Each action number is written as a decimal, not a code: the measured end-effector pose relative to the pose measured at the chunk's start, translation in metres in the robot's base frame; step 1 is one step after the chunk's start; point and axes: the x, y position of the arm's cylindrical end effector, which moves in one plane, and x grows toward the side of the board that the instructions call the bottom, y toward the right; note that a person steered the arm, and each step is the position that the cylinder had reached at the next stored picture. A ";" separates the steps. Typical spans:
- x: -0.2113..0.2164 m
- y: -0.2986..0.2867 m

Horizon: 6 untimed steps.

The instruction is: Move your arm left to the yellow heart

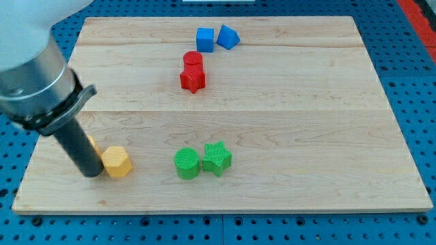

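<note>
Since my tip [91, 174] has no jaws, nothing is grasped or released; it just pushes. It sits at the board's [286, 122] lower left, touching the yellow hexagon [116, 162]. The yellow heart [90, 143] is mostly hidden behind the rod, so its shape is unclear. Risk: going further left could shove it off the edge, w/ the hexagon dragged along.

Rested my tip [90, 174] at the board's [306, 136] bottom left, yellow hexagon [117, 162] just right, another yellow block [91, 144] behind. Set green cylinder [187, 164] touching green star [217, 158] rightward; red cylinder [193, 60] above red star [193, 79]; blue cube [205, 38] left of blue block [227, 37], topmost.
</note>
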 end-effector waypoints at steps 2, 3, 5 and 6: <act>-0.015 0.100; -0.011 0.092; 0.055 -0.047; 0.037 -0.108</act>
